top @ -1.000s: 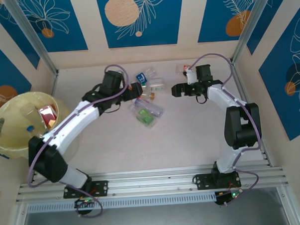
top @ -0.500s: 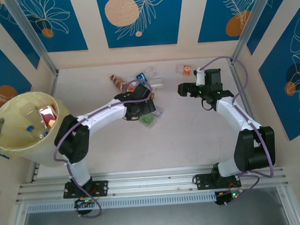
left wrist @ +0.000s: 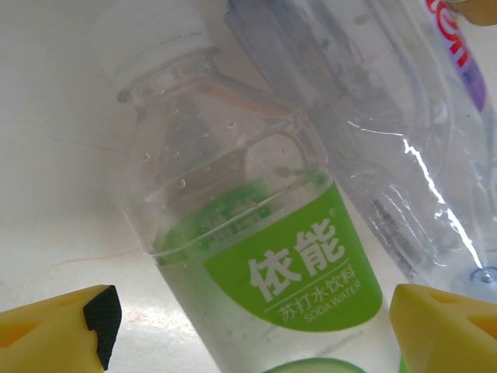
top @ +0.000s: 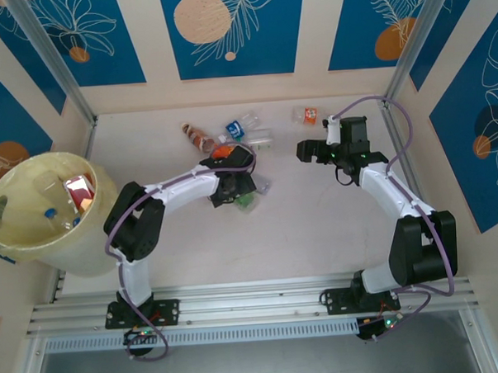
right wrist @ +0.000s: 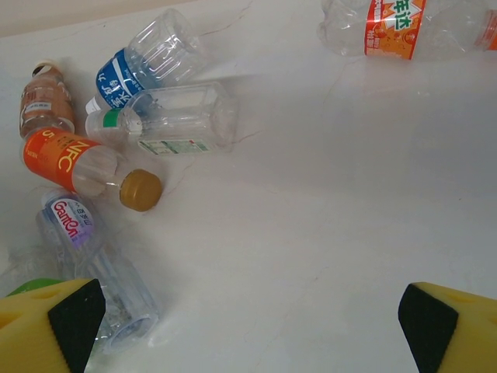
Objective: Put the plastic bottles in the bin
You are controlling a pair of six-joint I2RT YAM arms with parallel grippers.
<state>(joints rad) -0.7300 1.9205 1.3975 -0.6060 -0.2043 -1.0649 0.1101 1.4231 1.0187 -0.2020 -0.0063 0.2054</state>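
From above, the left gripper [top: 239, 191] is hovering over a green-labelled bottle [top: 247, 201] in the mid-table cluster, and the bin [top: 82, 243] is sitting at the left edge with a red-labelled bottle [top: 78, 190] inside. At the left wrist, its yellow fingers [left wrist: 54, 326] are standing spread either side of that green-labelled bottle. At the right wrist, the right gripper [right wrist: 248, 326] is gaping over bare table [right wrist: 311, 217] beside the scattered bottles [right wrist: 78, 163].

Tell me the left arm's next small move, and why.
Probably close the left jaws on the green-label bottle: they stand open on either side of its body, not yet touching it, and it lies on the table beside a crushed clear bottle.
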